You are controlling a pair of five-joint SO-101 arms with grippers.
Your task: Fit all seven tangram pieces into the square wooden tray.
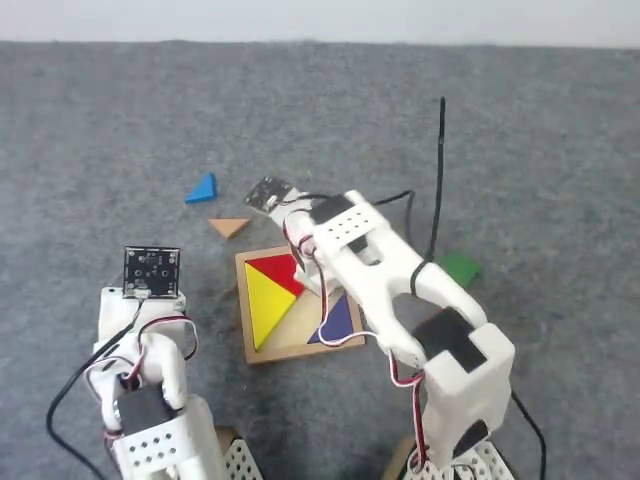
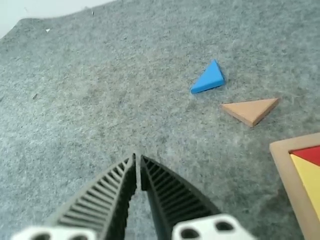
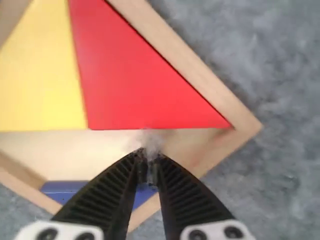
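Starting with the pieces: where are they? (A)

Yellow (image 1: 262, 300) and red (image 1: 283, 268) triangles lie flat in the tray (image 1: 295, 338), filling its left and far parts. A dark blue piece (image 1: 340, 322) sits at the near right corner; I cannot tell whether it lies flat or rides the rim. Out on the counter (image 1: 100, 130), a blue triangle (image 1: 203, 188) and a tan triangle (image 1: 229, 227) lie far left of the tray, and a green piece (image 1: 460, 267) lies to its right. I count six. (B)

And the end effectors? (A)

The right end effector (image 3: 146, 159) hangs over the tray's bare middle, tips pressed together on nothing, just at the red triangle's edge. The left end effector (image 2: 138, 161) is likewise closed and empty, over the counter left of the tray, nearer than the two loose triangles. (B)

What could go wrong? (A)

My guess: closed tips that close to red could nudge it or catch its edge, unseating it and shifting yellow too. The space left looks tight, so a piece set down slightly turned would likely jam or perch on the rim. Thin, flat triangles on felt may also slide away from a pinch. (B)

Any writing? (A)

None I can read on the pieces or tray. (B)
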